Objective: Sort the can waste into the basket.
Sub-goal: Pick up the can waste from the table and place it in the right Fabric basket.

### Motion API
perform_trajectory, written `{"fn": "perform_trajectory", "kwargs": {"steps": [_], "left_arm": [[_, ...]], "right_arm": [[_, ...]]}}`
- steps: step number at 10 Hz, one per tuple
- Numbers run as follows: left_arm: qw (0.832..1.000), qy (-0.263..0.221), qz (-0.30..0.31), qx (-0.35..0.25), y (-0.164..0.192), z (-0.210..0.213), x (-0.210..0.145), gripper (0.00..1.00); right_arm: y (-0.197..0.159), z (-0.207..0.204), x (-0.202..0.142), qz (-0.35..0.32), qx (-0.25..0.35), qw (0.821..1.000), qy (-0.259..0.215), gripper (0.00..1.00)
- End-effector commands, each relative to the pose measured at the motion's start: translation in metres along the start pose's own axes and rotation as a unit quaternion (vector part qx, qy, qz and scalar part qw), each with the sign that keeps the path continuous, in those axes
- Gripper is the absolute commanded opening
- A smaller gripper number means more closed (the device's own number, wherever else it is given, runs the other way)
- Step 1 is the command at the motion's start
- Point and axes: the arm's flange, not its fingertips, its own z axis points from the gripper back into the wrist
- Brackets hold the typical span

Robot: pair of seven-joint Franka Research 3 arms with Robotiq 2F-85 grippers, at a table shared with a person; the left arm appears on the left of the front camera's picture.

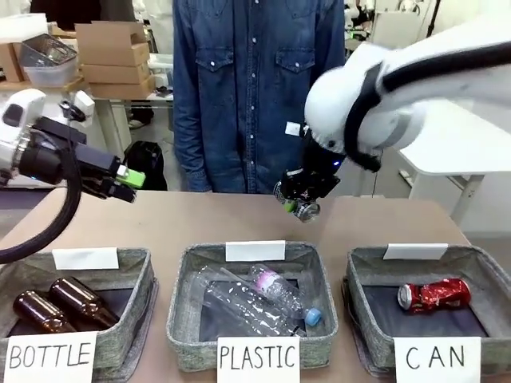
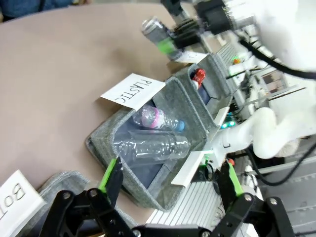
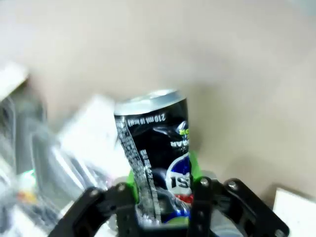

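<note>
The right gripper (image 3: 163, 197) is clamped on the black can (image 3: 155, 158), its green pads (image 3: 193, 165) pressed to the can's sides near the bottom, silver top pointing away from the wrist. From across the room that gripper (image 1: 302, 203) hangs above the table (image 1: 239, 219), behind the middle bin and just in front of the person (image 1: 255, 88), with the can (image 1: 306, 211) slung beneath it. The can is held in the air, not yet over the CAN basket (image 1: 367, 271), which sits off to the right.

The left gripper (image 1: 128, 179) hovers over the left end of the table with nothing between its fingers; in its own view the jaws stand wide apart, green pads (image 2: 109, 170) well clear of each other.

I'd call the job half done: the red can (image 1: 435, 295) already lies on its side in the CAN basket, and the black one has to be carried right and dropped in.

The BOTTLE bin (image 1: 140, 271) holds two brown bottles (image 1: 60, 307). The PLASTIC bin (image 1: 188, 275) holds clear plastic bottles (image 1: 255, 299), one with a pink band and a blue cap
</note>
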Motion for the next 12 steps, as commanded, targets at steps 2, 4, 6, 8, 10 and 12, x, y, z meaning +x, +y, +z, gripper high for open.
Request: {"fn": "perform_trajectory", "kwargs": {"steps": [2,4,6,8,10,12], "left_arm": [[1.000,-0.010,-0.003,-0.009,0.000,0.000,0.000,1.00],[1.000,-0.010,-0.003,-0.009,0.000,0.000,0.000,1.00],[1.000,-0.010,-0.003,-0.009,0.000,0.000,0.000,1.00],[1.000,-0.010,-0.003,-0.009,0.000,0.000,0.000,1.00],[1.000,-0.010,-0.003,-0.009,0.000,0.000,0.000,1.00],[1.000,-0.010,-0.003,-0.009,0.000,0.000,0.000,1.00]], "right_arm": [[-0.042,0.068,-0.136,0.149,0.097,0.979,0.104,0.00],[-0.073,0.086,-0.194,0.174,0.109,0.971,0.120,0.00],[-0.095,0.079,-0.208,0.111,0.075,0.983,0.127,0.00],[-0.100,0.073,-0.206,0.071,0.051,0.992,0.091,0.00],[-0.106,0.068,-0.214,0.054,0.064,0.994,0.077,0.00],[-0.108,0.063,-0.219,0.050,0.066,0.994,0.078,0.00]]}}
